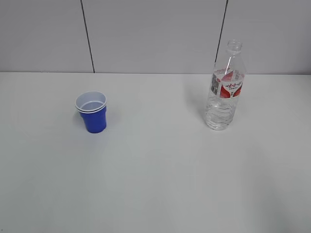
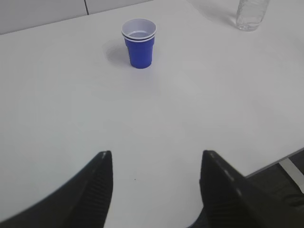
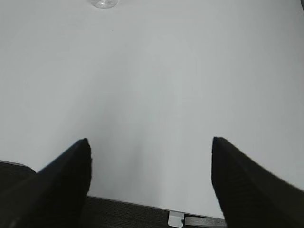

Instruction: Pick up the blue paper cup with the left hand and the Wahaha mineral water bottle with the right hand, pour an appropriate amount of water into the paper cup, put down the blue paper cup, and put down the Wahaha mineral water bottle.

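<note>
The blue paper cup [image 1: 93, 111] stands upright on the white table at the left, white inside with a doubled rim. It also shows far ahead in the left wrist view [image 2: 139, 42]. The Wahaha mineral water bottle [image 1: 225, 87] stands upright at the right, capless, with some water at its bottom. Its base shows at the top of the left wrist view [image 2: 251, 14] and of the right wrist view [image 3: 104, 4]. My left gripper [image 2: 156, 159] is open and empty, well short of the cup. My right gripper [image 3: 149, 145] is open and empty over the table's near edge. Neither arm shows in the exterior view.
The white table [image 1: 160, 174] runs back to a grey panelled wall [image 1: 155, 34]. The table's near edge and a dark floor show low in the right wrist view [image 3: 128, 211], with a small metal bracket [image 3: 176, 219]. The table's near edge shows in the left wrist view [image 2: 280, 161].
</note>
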